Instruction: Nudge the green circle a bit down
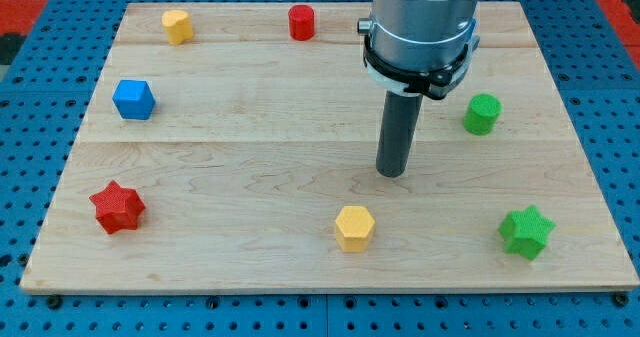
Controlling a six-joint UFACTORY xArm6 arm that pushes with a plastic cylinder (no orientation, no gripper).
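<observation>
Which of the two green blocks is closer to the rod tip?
The green circle, up by the view's right edge, sits closer to my tip than the green star below.

My tip [392, 172] sits left of (and below) the green circle [482, 114].

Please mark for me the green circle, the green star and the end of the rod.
green round cylinder block [482, 113], camera view, on its side wall.
green star-shaped block [526, 231], camera view, on its top face.
my tip [391, 173], camera view, the dark rod's very end.
</observation>
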